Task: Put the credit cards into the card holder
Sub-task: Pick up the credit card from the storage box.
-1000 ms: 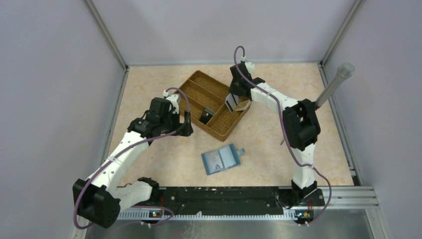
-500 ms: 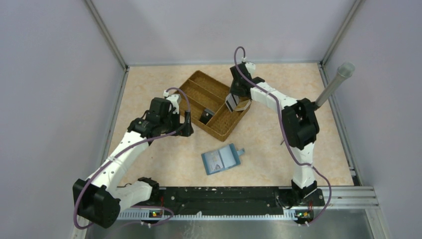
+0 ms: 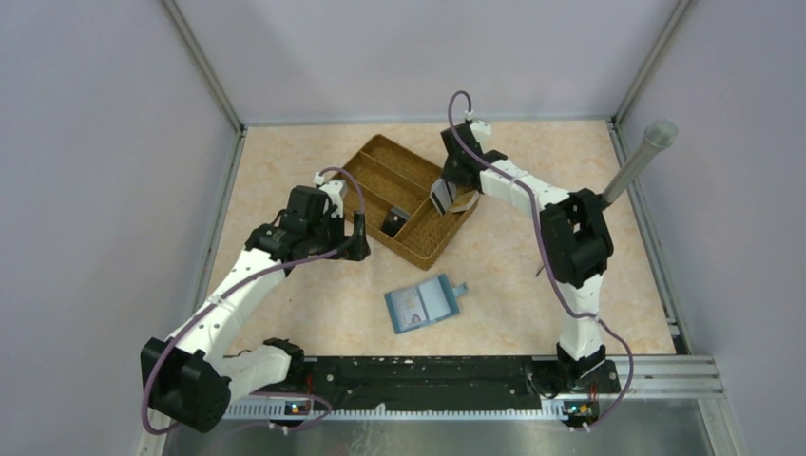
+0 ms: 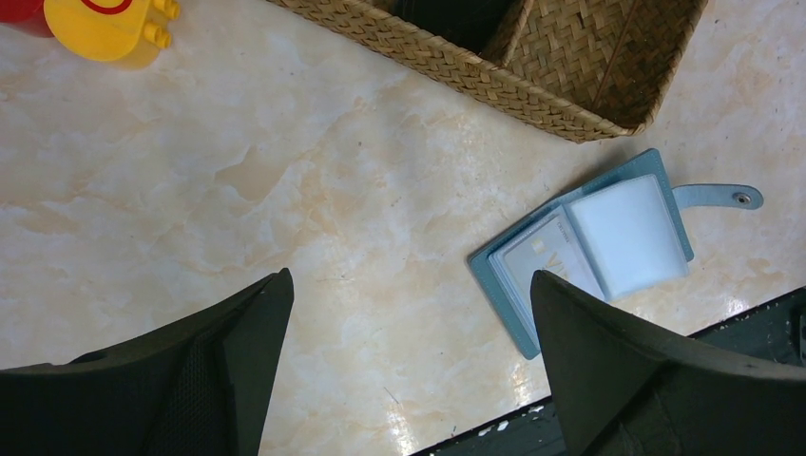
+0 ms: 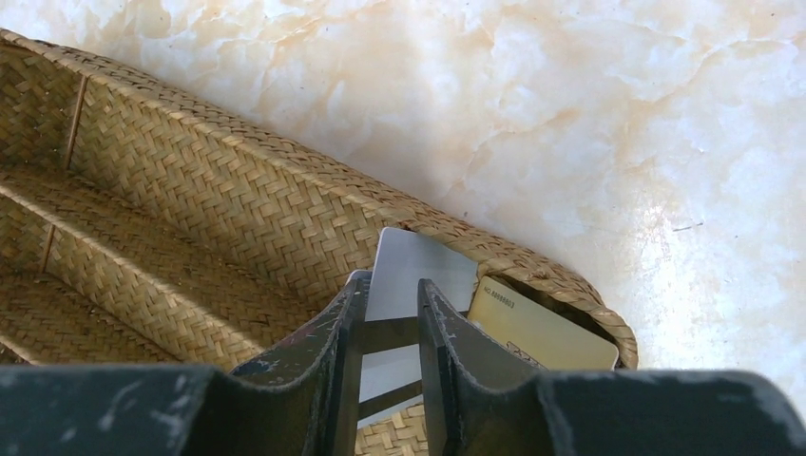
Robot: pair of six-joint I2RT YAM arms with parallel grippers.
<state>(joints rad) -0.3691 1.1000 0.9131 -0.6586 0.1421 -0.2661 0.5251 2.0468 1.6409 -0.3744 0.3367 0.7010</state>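
The woven tray [image 3: 404, 171] sits mid-table — the card holder [image 3: 424, 305] lies before it, credit cards [image 5: 428, 261] inside its right end.

This is a robotics lab test cell: plain grey panel walls [image 3: 86, 142] in aluminium framing [image 3: 201, 66] enclose a marble-patterned tabletop [image 3: 285, 157], with the cabled left arm [image 3: 228, 294] and right arm [image 3: 570, 237] bolted to a metal rail [image 3: 646, 375].

The teal-blue card holder [image 3: 423, 306] was laid open and flat on the table [image 3: 323, 299], its closing tab [image 4: 708, 197] stretched out to one side and a pale card [image 4: 544, 258] tucked in one slotted panel. A grey-white credit card [image 5: 418, 266] and a tan credit card [image 5: 542, 332] were stood tilted, side by side, in a corner of the woven tray [image 5: 219, 190].
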